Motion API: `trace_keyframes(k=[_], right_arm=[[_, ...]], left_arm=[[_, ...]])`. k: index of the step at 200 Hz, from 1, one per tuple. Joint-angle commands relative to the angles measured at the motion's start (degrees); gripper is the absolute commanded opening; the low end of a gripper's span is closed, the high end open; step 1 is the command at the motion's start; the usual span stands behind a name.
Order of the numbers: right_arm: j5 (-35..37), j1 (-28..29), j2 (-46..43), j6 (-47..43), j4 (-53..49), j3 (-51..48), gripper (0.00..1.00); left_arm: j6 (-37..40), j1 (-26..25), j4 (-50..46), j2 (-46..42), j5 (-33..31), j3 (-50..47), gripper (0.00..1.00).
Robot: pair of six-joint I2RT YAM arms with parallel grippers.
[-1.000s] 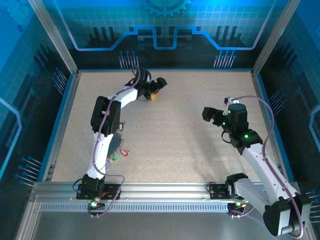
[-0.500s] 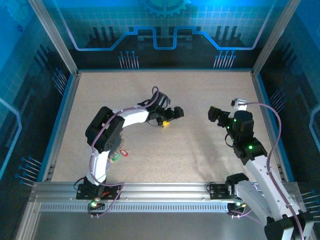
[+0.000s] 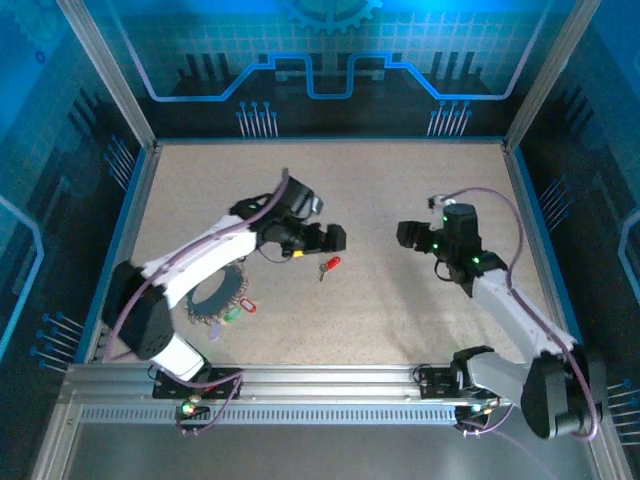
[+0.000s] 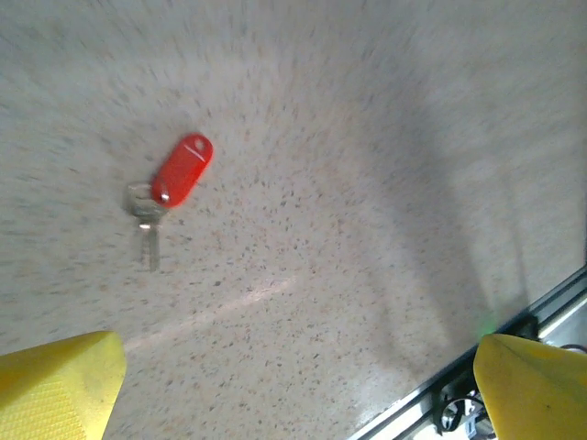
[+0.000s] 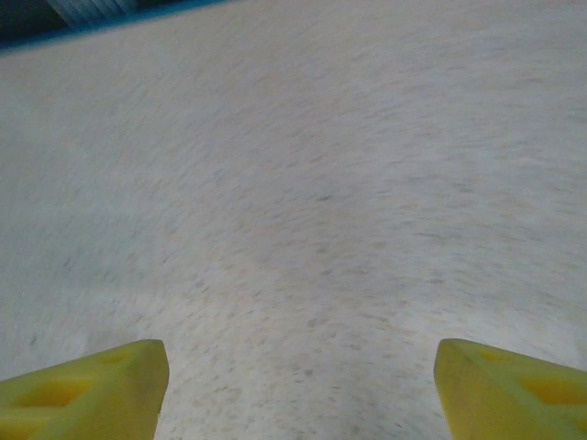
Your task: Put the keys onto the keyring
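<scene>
The left gripper (image 3: 318, 243) hangs over the middle of the table (image 3: 400, 330), a bit left of the center of the top view. Its jaws are wide open and hold nothing. In the left wrist view, one yellow fingertip (image 4: 55, 385) sits in the lower left corner and the other is in the lower right corner, with bare table between them.

A red key (image 3: 328, 265) lies flat on the table just below and to the right of that gripper in the top view. In the left wrist view the red key (image 4: 182, 170) is in the upper left part of the picture. Its red head points up and to the right, and its small silver end points down. Nothing touches it.

The keyring (image 3: 240, 288) is a dark round loop. It lies on the table in the lower left part of the top view, next to the left arm. A few small keys (image 3: 240, 310) lie at its lower edge, one green and one red. They are too small to tell if they are on the loop.

The right gripper (image 3: 405, 235) is on the right side of the top view, well apart from the red key. In the right wrist view its yellow fingertips (image 5: 83, 390) are far apart in the two lower corners, so it is open. There is just blurry, speckled table between them.
</scene>
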Motion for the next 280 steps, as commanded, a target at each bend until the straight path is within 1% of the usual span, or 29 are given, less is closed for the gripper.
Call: trace_keyframes(k=[1, 16, 27, 34, 44, 61, 70, 78, 88, 108, 128, 157, 169, 190, 197, 220, 235, 243, 262, 280], right_arm=[[-10.8, 5.4, 9.4, -7.5, -2.2, 6.8, 0.67], [-15.4, 8.2, 17.5, -8.0, -4.3, 11.8, 0.55], [-17.8, 10.6, 22.7, -7.1, -6.1, 15.5, 0.46], [-17.5, 12.3, 25.5, -6.0, -8.0, 17.9, 0.43], [-15.0, 15.3, 29.0, -4.4, -10.0, 20.7, 0.37], [-6.9, 19.9, 32.8, 0.4, -11.0, 22.6, 0.35], [-4.1, 21.7, 34.7, 1.9, -11.3, 23.3, 0.35], [-1.9, 22.7, 36.3, 3.1, -12.7, 24.5, 0.36], [-1.3, 23.6, 38.3, 3.5, -14.6, 26.2, 0.36], [-0.7, 24.6, 40.6, 4.2, -16.0, 28.4, 0.35], [-0.6, 25.5, 42.4, 5.7, -16.9, 30.8, 0.31], [3.1, 27.8, 43.7, 7.9, -17.3, 31.9, 0.30], [2.2, 28.3, 44.5, 8.2, -16.8, 32.1, 0.30], [1.8, 29.6, 46.0, 8.3, -16.7, 33.2, 0.30], [2.3, 30.0, 46.4, 8.4, -16.5, 33.3, 0.30], [4.7, 30.1, 47.5, 8.7, -17.0, 33.9, 0.30], [7.9, 30.4, 47.1, 8.8, -17.3, 33.4, 0.29], [9.6, 30.7, 46.6, 8.6, -16.5, 32.5, 0.26], [10.4, 30.7, 45.9, 8.3, -15.4, 31.5, 0.16], [11.0, 30.6, 46.0, 8.0, -15.8, 31.5, 0.10]], left_arm=[[0.8, 5.9, -6.6, -6.3, -5.3, -5.8, 0.99], [-0.7, 12.9, -9.0, -9.6, -4.3, -9.3, 0.99], [-1.0, 18.1, -11.4, -12.1, -4.9, -10.7, 0.99], [-0.6, 20.9, -12.5, -13.6, -5.6, -11.5, 0.99], [0.8, 24.0, -13.1, -16.2, -6.1, -12.4, 0.99], [5.1, 27.8, -14.1, -19.4, -6.6, -13.0, 0.99], [7.7, 29.3, -14.3, -20.2, -8.0, -13.0, 0.99], [10.3, 30.4, -13.8, -20.6, -10.2, -13.5, 0.99], [11.4, 31.4, -13.2, -20.6, -13.9, -14.5, 0.99], [13.6, 31.9, -11.0, -20.3, -17.5, -17.0, 0.99], [13.7, 31.9, -7.5, -21.8, -19.9, -20.7, 0.99], [12.9, 31.9, -3.7, -23.6, -20.0, -24.6, 0.99], [13.5, 31.9, -3.1, -24.1, -20.9, -25.0, 0.99], [14.7, 32.0, -2.4, -24.6, -24.8, -24.2, 0.99], [14.6, 32.0, -2.1, -24.7, -24.6, -24.4, 0.99], [13.6, 32.0, -1.0, -24.2, -20.3, -25.7, 0.99], [13.2, 32.0, -1.3, -23.0, -20.0, -25.6, 0.99], [13.0, 32.0, -2.1, -22.4, -20.4, -25.1, 0.99], [10.9, 32.0, -2.8, -21.4, -21.4, -25.7, 0.99], [7.2, 32.0, -4.0, -18.8, -20.5, -26.0, 0.99]])
